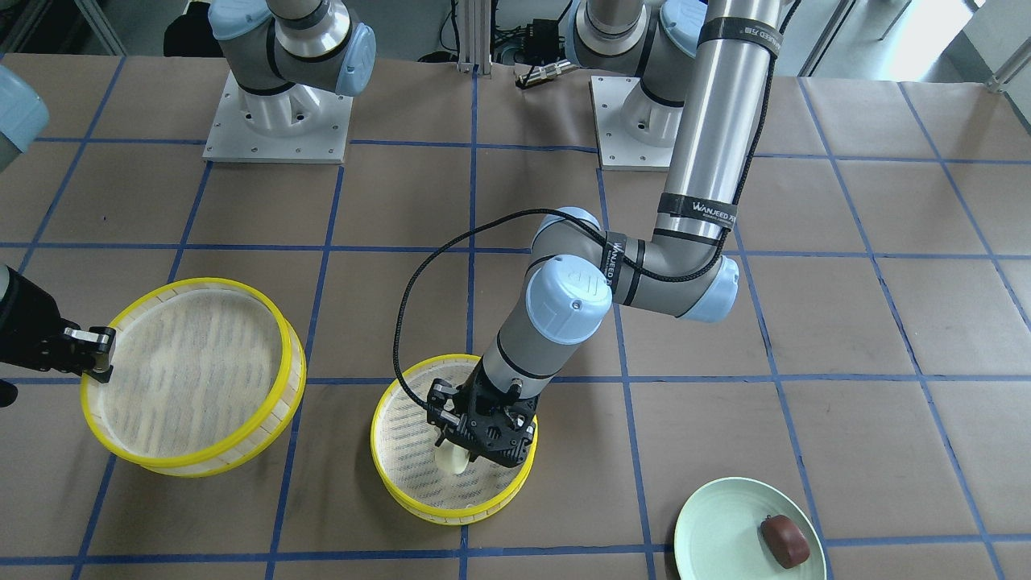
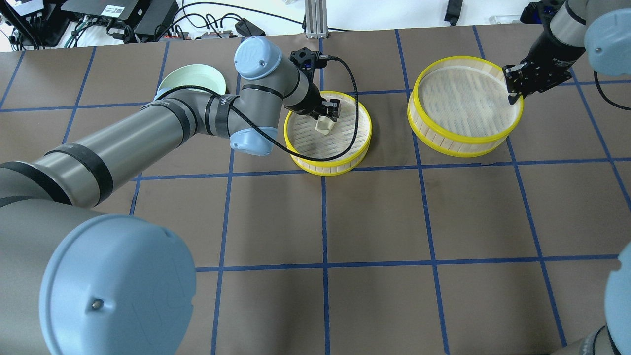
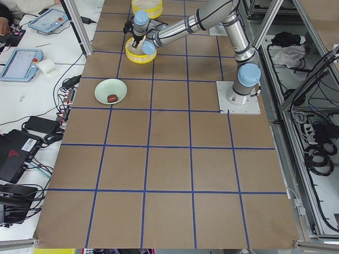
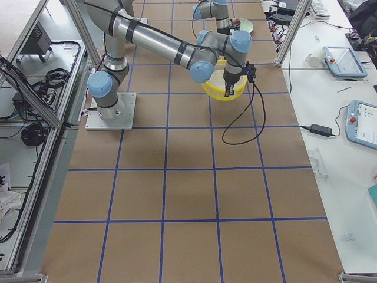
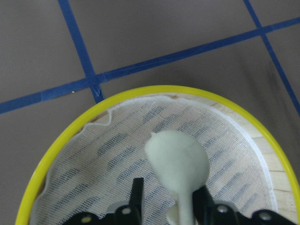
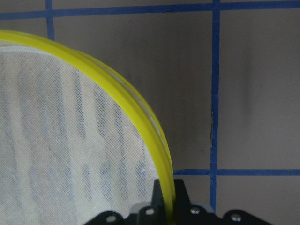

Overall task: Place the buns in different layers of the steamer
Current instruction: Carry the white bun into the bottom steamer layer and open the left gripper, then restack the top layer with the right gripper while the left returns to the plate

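Note:
The cream-white bun (image 5: 178,159) stands inside the middle steamer tray (image 1: 387,475), between the jaws of my left gripper (image 5: 167,192). The jaws stand a little apart: the bun leans on one finger and mesh shows beside the other. The overhead view shows the bun (image 2: 323,125) under that gripper (image 2: 328,116) in this tray (image 2: 362,148). My right gripper (image 6: 164,197) is shut on the yellow rim of the second tray (image 6: 117,103), which looks tilted (image 1: 286,354). The reddish-brown bun (image 1: 785,540) lies on the pale green plate (image 1: 709,515).
The table is brown paper with a blue tape grid. Both arm bases (image 1: 278,121) stand at the robot's edge. The green plate (image 2: 194,79) sits beyond my left arm's elbow in the overhead view. A black cable (image 1: 403,322) loops from the left wrist.

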{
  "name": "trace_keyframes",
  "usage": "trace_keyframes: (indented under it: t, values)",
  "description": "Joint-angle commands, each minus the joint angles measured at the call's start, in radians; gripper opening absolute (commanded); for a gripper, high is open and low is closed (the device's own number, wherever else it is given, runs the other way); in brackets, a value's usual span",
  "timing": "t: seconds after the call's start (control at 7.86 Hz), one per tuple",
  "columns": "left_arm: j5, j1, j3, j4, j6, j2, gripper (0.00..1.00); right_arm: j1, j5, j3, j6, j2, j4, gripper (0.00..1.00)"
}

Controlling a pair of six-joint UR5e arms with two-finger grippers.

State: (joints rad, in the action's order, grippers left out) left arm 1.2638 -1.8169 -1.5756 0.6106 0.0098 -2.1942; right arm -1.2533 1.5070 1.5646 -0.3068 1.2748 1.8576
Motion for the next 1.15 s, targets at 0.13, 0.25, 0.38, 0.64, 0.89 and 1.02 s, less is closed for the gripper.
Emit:
trace_keyframes:
  t: [0.13,0.25,0.38,0.64,0.89,1.02]
  values:
    - [0.020,-0.005,0.011,0.132,-0.082,0.072,1.00,0.000,-0.001,0.000,0.014,0.001,0.000,0.00]
    - [0.102,-0.006,0.017,0.297,-0.086,0.156,1.00,-0.001,-0.005,0.002,0.041,0.014,-0.002,0.00]
    - [0.120,-0.001,0.019,0.405,-0.086,0.236,1.00,-0.018,-0.004,0.002,0.130,0.017,-0.008,0.00]
    - [0.223,0.051,0.022,0.440,-0.079,0.261,1.00,-0.123,-0.001,-0.003,0.252,0.018,0.003,0.00]
    - [0.264,0.167,0.020,0.439,-0.051,0.261,1.00,-0.231,0.019,-0.009,0.438,0.005,0.053,0.00]
    - [0.266,0.215,0.020,0.433,-0.054,0.257,1.00,-0.274,0.010,-0.009,0.536,-0.005,0.080,0.00]
